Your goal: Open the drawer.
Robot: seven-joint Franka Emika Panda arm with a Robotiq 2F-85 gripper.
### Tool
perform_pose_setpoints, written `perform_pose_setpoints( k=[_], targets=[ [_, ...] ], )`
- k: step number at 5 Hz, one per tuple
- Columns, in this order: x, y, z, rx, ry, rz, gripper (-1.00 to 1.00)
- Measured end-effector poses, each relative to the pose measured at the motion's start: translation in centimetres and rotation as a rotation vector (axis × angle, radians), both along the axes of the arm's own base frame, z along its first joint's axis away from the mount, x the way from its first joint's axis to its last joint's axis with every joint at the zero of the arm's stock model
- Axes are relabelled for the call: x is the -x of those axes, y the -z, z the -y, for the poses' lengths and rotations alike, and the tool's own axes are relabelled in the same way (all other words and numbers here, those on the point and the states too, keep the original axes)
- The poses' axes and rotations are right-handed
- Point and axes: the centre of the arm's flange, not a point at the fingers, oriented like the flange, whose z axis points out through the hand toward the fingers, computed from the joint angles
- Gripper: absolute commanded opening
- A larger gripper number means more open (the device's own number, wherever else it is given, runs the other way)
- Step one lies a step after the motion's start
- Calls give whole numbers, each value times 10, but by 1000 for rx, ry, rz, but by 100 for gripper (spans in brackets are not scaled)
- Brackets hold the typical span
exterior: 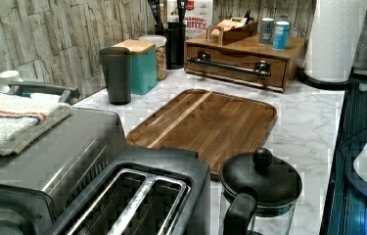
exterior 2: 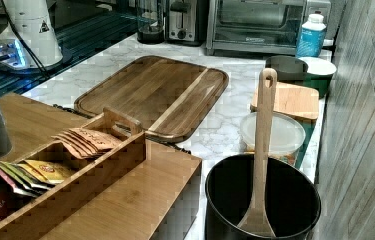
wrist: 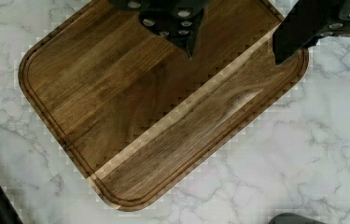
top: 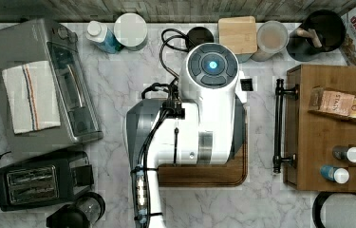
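On the marble counter (exterior: pixel 308 122), against the top view's right edge: drawer (exterior: pixel 235 68) shut flush in its wooden cabinet (top: pixel 327 137), black bar handle (top: pixel 278 126) untouched. Above the wooden tray (wrist: pixel 130 112), well apart from that handle: end effector (wrist: pixel 235 49), fingers spread, gripping nothing.

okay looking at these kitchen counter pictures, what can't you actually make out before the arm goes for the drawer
- Drawer contents: shut front in the left view hides them.
- Wooden tray: mostly hidden under the arm in the top view.
- Gripper: wrist view's edge cuts off its fingers; only the tips show, spread apart.
- Handle in the right view: the cabinet top covers it.
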Motion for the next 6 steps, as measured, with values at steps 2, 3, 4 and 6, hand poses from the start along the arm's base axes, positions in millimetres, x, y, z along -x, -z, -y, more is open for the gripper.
perform_pose_setpoints(
  k=[2,3,4,6],
  targets=[
    [2,7,-1,-1,-1,-13,100],
    [2,11,1,-7,-56,-16,100],
    [3,17,12,-3,-212,1,100],
    [1,39,63,0,-549,90,100]
  ],
)
